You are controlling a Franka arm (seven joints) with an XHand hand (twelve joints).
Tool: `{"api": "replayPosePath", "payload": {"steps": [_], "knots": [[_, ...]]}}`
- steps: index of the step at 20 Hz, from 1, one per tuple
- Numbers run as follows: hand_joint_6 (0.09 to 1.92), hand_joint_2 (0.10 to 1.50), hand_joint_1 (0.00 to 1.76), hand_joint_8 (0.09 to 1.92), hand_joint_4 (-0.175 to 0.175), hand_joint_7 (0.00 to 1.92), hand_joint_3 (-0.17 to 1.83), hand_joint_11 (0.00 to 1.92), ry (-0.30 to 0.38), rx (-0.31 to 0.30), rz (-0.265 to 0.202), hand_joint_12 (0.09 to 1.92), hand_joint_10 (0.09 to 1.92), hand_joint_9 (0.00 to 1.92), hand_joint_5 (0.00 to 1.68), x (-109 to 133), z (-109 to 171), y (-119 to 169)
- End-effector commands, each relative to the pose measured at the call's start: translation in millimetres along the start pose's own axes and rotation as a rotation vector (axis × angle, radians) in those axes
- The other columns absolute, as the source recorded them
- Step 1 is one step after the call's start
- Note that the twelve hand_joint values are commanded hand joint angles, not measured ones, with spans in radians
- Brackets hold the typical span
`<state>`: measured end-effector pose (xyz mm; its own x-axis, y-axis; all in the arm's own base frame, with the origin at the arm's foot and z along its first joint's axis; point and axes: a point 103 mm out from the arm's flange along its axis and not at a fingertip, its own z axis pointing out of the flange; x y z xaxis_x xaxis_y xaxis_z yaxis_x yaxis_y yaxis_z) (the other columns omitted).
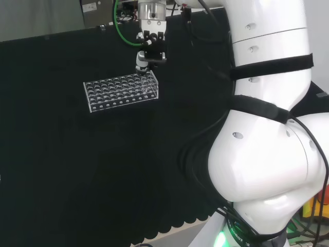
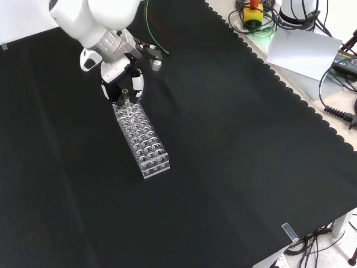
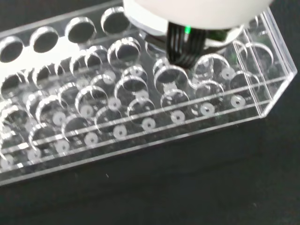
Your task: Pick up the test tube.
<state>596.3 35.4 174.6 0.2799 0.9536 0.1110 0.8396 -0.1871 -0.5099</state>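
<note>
Head view: a clear plastic rack (image 1: 122, 91) with many round holes lies on the black cloth (image 1: 77, 170). The hand (image 1: 149, 51) hangs over the rack's right end, fingers pointing down. The glass tube cannot be made out here.

Front view: the rack (image 2: 141, 139) runs lengthwise away from the camera. The test tube (image 2: 126, 97) stands upright in a hole at the far end, its open top rising above the rack. The hand (image 2: 120, 70) is directly over that end. A finger and the thumb come down on either side of the tube's top, close to it. Whether they already touch the glass cannot be told, so the state of the grasp is not clear.

Wrist view: the rack (image 3: 262, 101) is close below, rows of holes visible. A blurred white part of the hand (image 3: 201, 11) sits above a black ribbed part. The tube cannot be picked out among the reflections.

Handling assessment: the tube is likely light, stiff, smooth and breakable.
- Take hold of the exposed section above the rack, near the rim.
- Pinch from opposite sides.
- Lift straight up along the hole's axis; a sideways pull could jam the glass or tip the light rack.
</note>
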Motion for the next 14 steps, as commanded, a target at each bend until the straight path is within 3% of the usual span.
{"api": "replayPosePath", "payload": {"steps": [1,6,14], "knots": [[0.72,0.59,1.43,0.86,-0.175,1.32,0.74,1.01,0.056,-0.044,0.022,1.13,0.57,1.27,1.23,-1.7,-10.7,-5.4],[0.71,0.58,1.43,0.85,-0.175,1.33,0.76,1.03,0.087,-0.047,0.034,1.12,0.57,1.28,1.25,-7.4,-18.0,-11.3],[0.7,0.57,1.43,0.83,-0.175,1.34,0.77,1.03,0.196,-0.052,0.044,1.12,0.57,1.29,1.25,-13.6,-38.2,-25.4]]}}
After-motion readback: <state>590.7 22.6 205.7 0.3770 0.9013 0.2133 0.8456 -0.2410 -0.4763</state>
